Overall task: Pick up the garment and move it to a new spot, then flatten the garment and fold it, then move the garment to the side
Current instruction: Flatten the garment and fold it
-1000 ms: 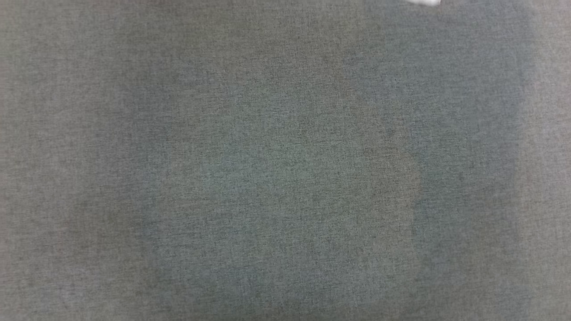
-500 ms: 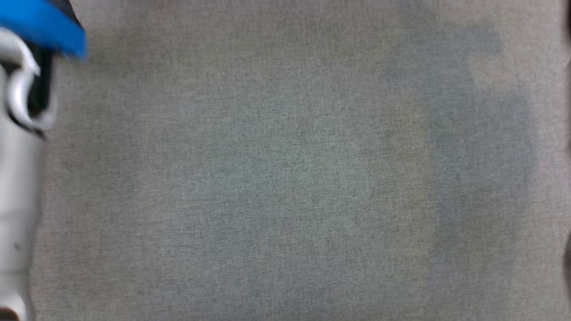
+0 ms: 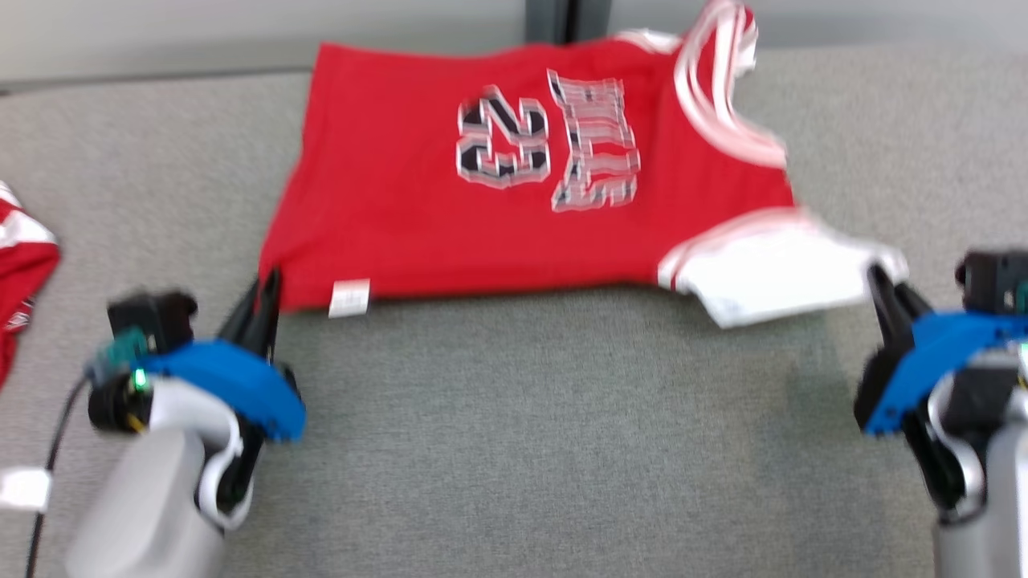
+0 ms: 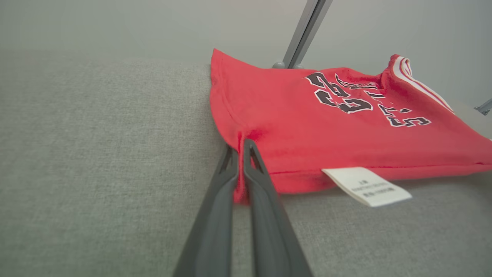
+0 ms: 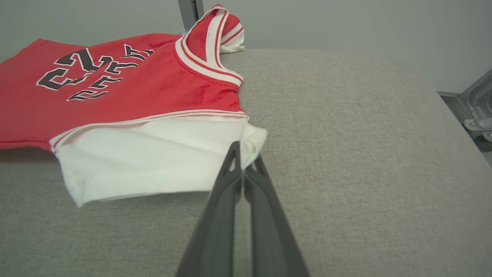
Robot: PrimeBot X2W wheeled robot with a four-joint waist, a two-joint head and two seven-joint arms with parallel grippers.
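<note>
The head camera has swung up off bare cloth (a camera move, not the garment's), so the red jersey (image 3: 482, 225) now shows, being spread flat at the far edge of the grey fabric table (image 3: 522, 441). The left gripper (image 3: 269, 293) is clamped tight on its red hem corner and the right gripper (image 3: 879, 281) on its white corner, still laying the jersey out flat.
</note>
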